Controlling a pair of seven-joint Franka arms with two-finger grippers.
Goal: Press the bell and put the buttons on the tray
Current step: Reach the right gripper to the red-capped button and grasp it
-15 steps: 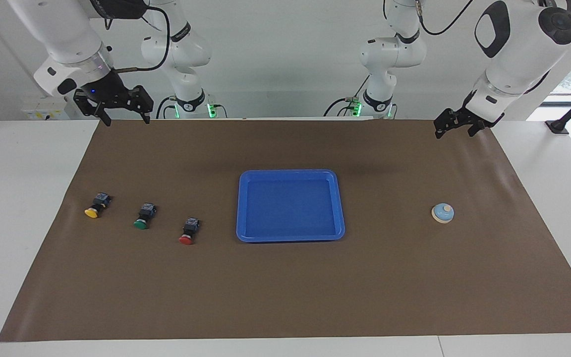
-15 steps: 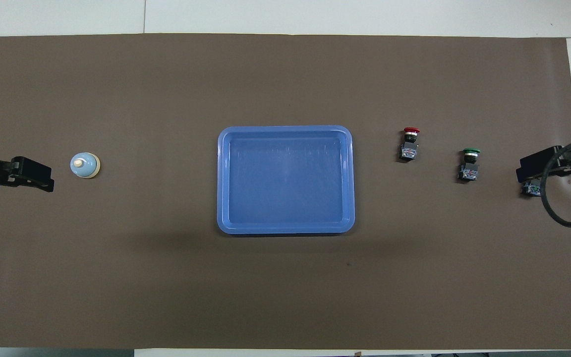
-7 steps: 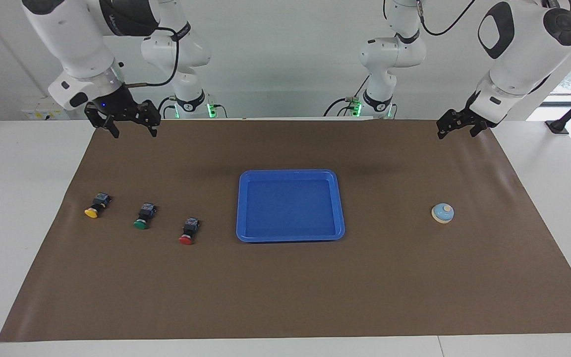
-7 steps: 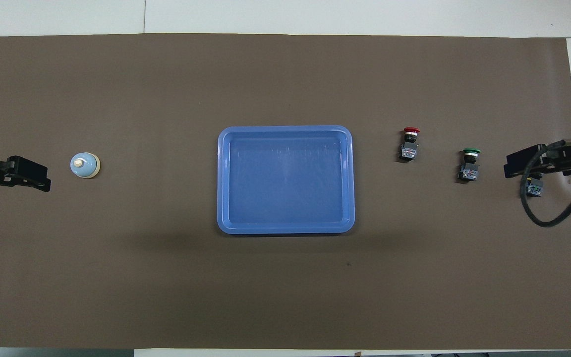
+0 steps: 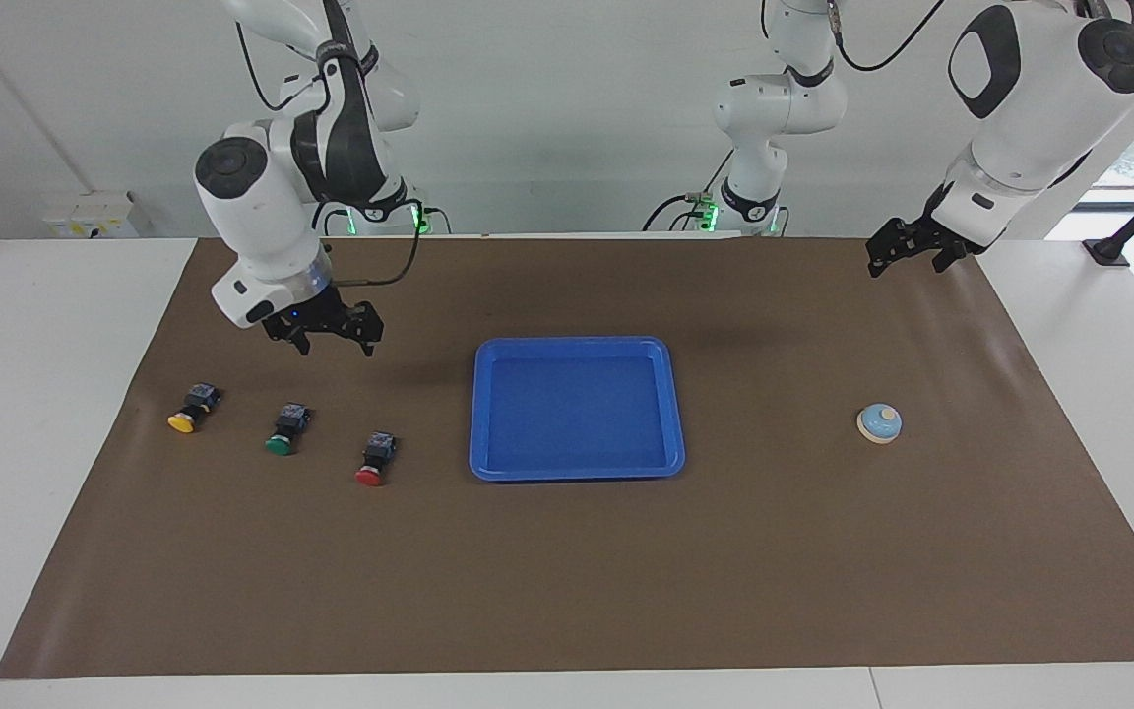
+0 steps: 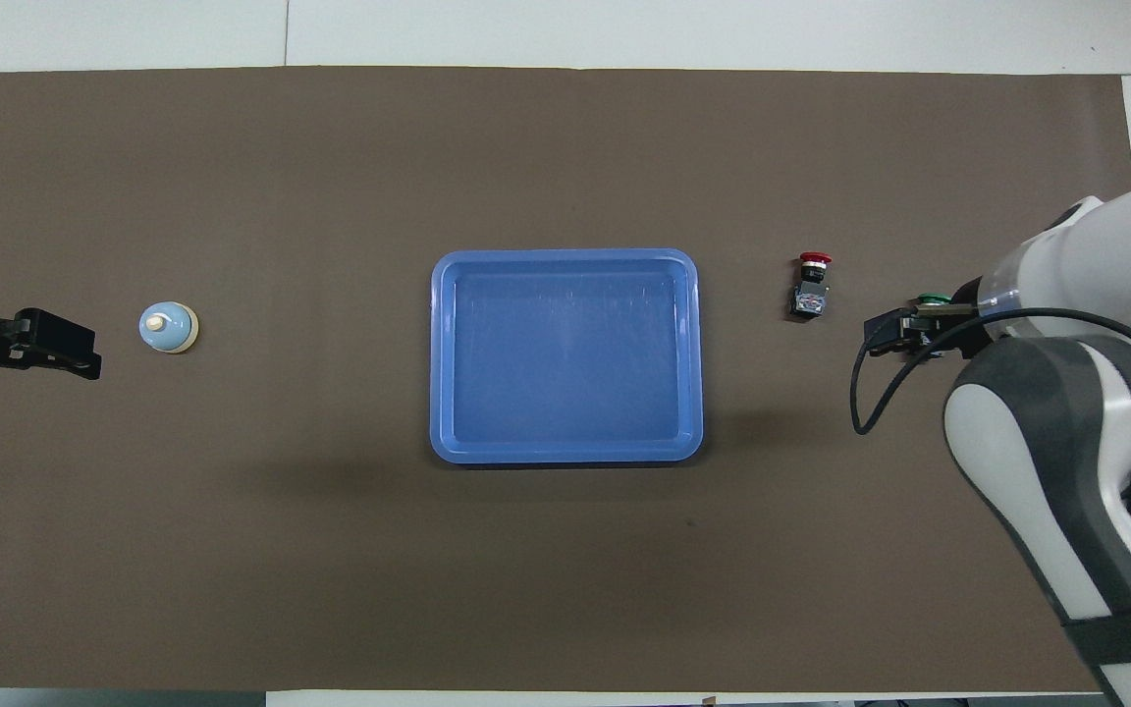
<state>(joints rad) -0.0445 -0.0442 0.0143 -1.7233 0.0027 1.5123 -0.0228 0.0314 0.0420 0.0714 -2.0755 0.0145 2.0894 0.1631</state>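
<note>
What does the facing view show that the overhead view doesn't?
Facing only: the yellow button, lying clear of the open right gripper, which is raised above the mat, and both arm bases.
Overhead only: the right arm covering the yellow button and most of the green button; the bell appears beside the left gripper.
Both: empty tray, red button, bell, left gripper open and waiting at its end.
</note>
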